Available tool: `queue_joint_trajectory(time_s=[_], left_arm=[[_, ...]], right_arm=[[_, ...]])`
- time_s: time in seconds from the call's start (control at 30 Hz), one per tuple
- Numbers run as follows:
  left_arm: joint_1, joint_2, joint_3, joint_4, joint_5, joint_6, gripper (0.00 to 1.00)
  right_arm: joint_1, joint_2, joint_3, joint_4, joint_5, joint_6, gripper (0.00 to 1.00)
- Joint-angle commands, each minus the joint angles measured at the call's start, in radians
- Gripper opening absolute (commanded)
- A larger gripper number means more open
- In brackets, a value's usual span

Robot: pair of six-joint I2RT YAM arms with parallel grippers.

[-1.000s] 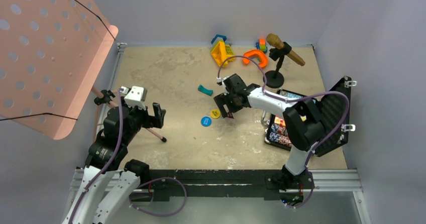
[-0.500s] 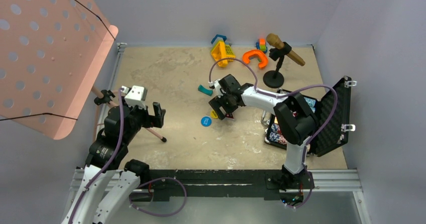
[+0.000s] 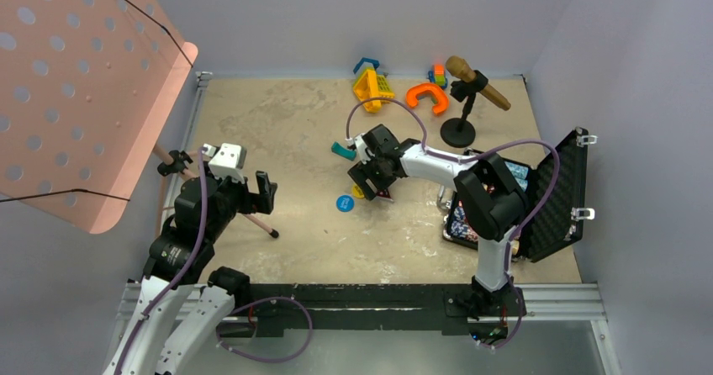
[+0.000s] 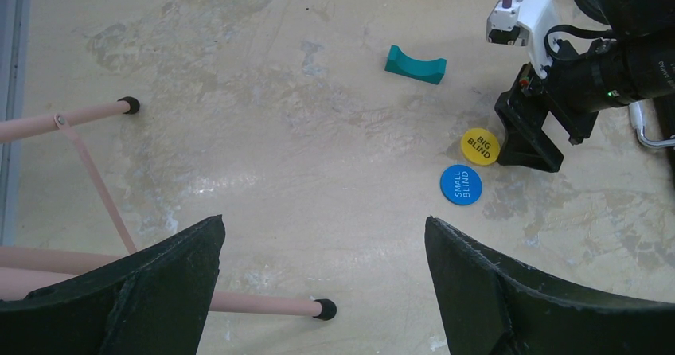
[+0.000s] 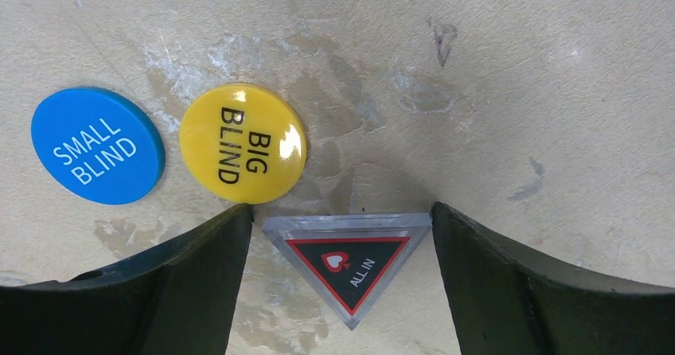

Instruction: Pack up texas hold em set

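- Two fingers of the right gripper (image 5: 338,236) stand wide apart, astride the triangular token (image 5: 348,263) marked "ALL IN". The token's upper corners lie just beside the inner faces of the fingers, and contact cannot be told.
- Yellow token (image 5: 243,142), "BIG BLIND": flat on the table (image 3: 277,123), just beyond the right gripper's left finger, with its edge near the triangle's corner.
- Blue token (image 5: 97,145), "SMALL BLIND": flat, just beside the yellow one, with a narrow gap between them.
- Teal curved piece (image 4: 415,64): apart from the tokens, on the far side, with bare tabletop between.
- Left gripper (image 4: 322,228): jaws wide and holding nothing, above bare tabletop, with open floor between it and the tokens. The pink stand legs (image 4: 79,116) run along its left side.
- Case (image 3: 555,194): open at the right table edge with its lid upright. The chip rows (image 3: 464,222) are partly hidden by the right arm.
- Microphone stand (image 3: 458,131) and plastic toys (image 3: 374,85): along the far edge.
- Change over the last second: the right gripper has shifted a little leftward over the tokens and its elbow has drawn in from the case. The tokens and the left arm have not moved.
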Motion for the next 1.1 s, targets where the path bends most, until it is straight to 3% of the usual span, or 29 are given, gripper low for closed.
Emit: queue_joint_trajectory(time_s=[0.0,0.4,0.8,1.07], left_arm=[[-0.001,0.002,0.004,0.027,-0.007,0.005,0.99],[-0.001,-0.001,0.005,0.026,-0.006,0.005,0.99],[-0.001,-0.001,0.004,0.026,-0.005,0.004,0.99],[-0.001,-0.003,0.004,0.026,-0.004,0.003,0.99]], right_arm=[[0.01,0.003,0.034,-0.018,0.034,-0.007,0.85],[0.018,0.009,0.031,-0.041,0.063,0.009,0.83],[0.018,0.014,0.042,-0.058,0.081,0.029,0.63],[0.016,-0.096,0.04,-0.062,0.091,0.105,0.54]])
